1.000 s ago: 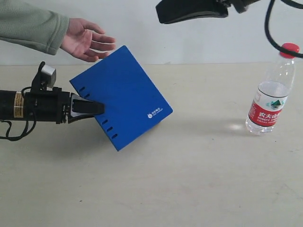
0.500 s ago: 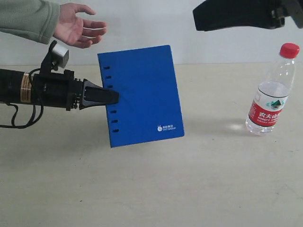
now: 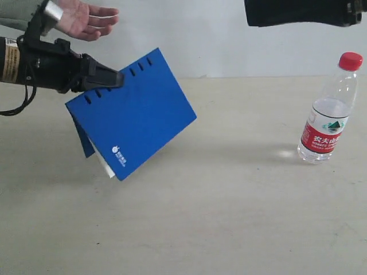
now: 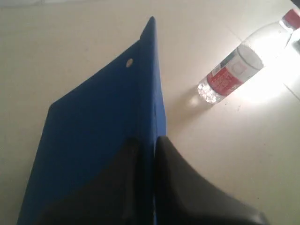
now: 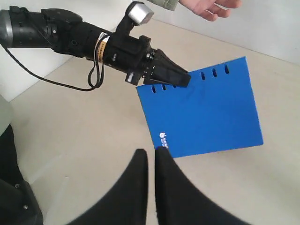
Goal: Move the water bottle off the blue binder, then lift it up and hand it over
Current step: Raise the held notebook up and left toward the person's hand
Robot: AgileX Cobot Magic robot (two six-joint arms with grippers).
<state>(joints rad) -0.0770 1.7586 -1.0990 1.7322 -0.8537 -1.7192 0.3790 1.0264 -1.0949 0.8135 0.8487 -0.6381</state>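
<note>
The blue binder (image 3: 135, 117) hangs tilted in the air over the left of the table, white logo at its low corner. My left gripper (image 3: 117, 78) is shut on its hole-punched spine edge. In the left wrist view the binder (image 4: 93, 126) is pinched edge-on in that gripper (image 4: 149, 140). Far off to the right, the water bottle (image 3: 330, 112) with its red cap stands upright on the table, also seen as the bottle (image 4: 234, 70). My right gripper (image 3: 248, 12) hovers high above the table, shut and empty. From there, the right gripper (image 5: 151, 152) looks down on the binder (image 5: 206, 117).
A person's open hand (image 3: 86, 20) in a green sleeve is held palm-up just behind and above the left arm. The beige table (image 3: 229, 217) meets a white wall at the back. The binder's back cover and white pages sag open at its low side.
The left arm has risen toward the person's hand and rolled, swinging the binder so its logo corner now points down. The right gripper drifted further right at the top.
</note>
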